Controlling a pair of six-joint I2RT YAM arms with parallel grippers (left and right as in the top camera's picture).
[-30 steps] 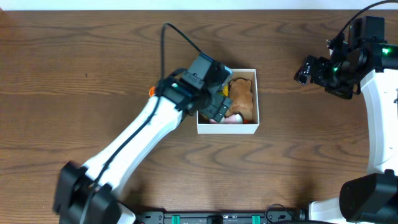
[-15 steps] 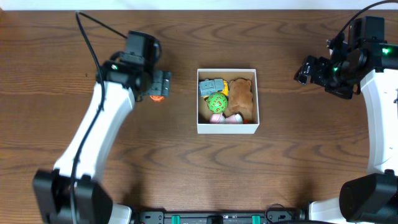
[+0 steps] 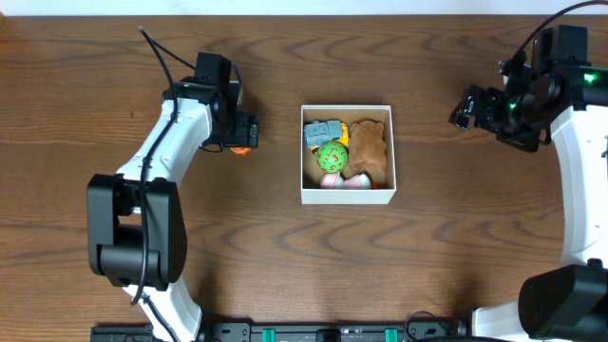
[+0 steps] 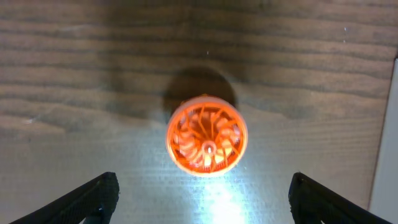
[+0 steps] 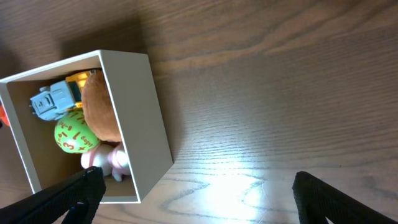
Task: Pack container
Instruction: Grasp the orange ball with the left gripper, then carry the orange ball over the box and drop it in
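The container (image 3: 348, 197) is a square white-walled cardboard box at the table's middle; it also shows in the right wrist view (image 5: 134, 118). It holds a brown plush (image 3: 369, 148), a green ball (image 3: 331, 156), a grey toy (image 3: 321, 132) and a pink-white toy (image 3: 344, 181). An orange round toy (image 4: 206, 134) lies on the table left of the box, partly under my left gripper (image 3: 243, 133) in the overhead view. My left gripper (image 4: 202, 199) is open right above it, a finger on either side, not touching it. My right gripper (image 3: 467, 106) is open and empty at the far right.
Brown wooden table (image 3: 427, 247) all around. The box's wall edge shows at the right border of the left wrist view (image 4: 387, 149).
My left arm left the box, where it hid the green ball, and swung left to the orange toy. The green ball now lies in the box. The right arm has not moved.
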